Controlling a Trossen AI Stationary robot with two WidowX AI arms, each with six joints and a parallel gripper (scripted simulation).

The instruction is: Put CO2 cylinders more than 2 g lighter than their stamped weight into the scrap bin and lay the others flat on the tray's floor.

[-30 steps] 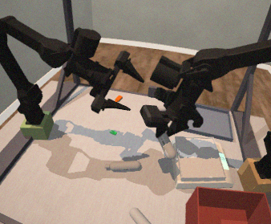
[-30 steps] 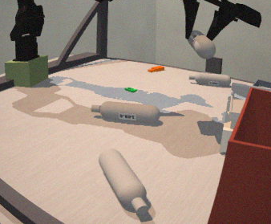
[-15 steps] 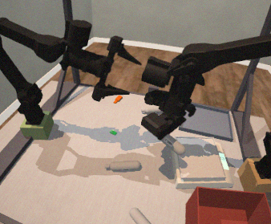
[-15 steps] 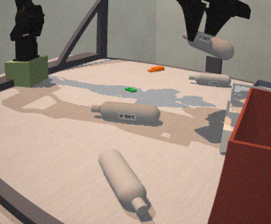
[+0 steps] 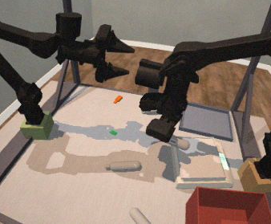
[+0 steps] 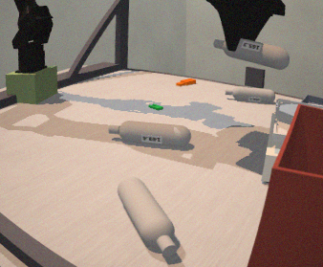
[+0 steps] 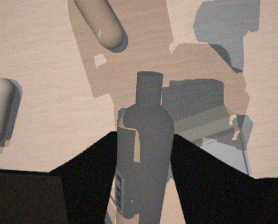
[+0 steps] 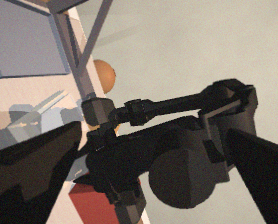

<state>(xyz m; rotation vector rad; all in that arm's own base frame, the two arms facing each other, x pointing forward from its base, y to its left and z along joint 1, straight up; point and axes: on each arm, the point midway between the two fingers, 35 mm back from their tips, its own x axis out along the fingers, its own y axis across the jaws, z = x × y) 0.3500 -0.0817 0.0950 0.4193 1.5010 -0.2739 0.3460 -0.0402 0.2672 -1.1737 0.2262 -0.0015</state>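
Gripping a CO2 cylinder, your left gripper had its jaws closed on the body, one finger on either side. You had it raised above the table, tilted in the exterior view, the neck sticking out past the fingertips in the wrist view. Its label showed upside down in the exterior view and seemed to read 165.3.

In the top view you had it over the far edge of the scale; the display's digits were too blurred to read. Your right gripper was wide open up in the air, with nothing between its fingers.

Below, you had a middle cylinder lying on its side, a near cylinder lying askew, and a far cylinder flat on the table. The red bin stood beside the scale, the grey tray on its far side. Farther out, you had a green piece and an orange piece on the tabletop.
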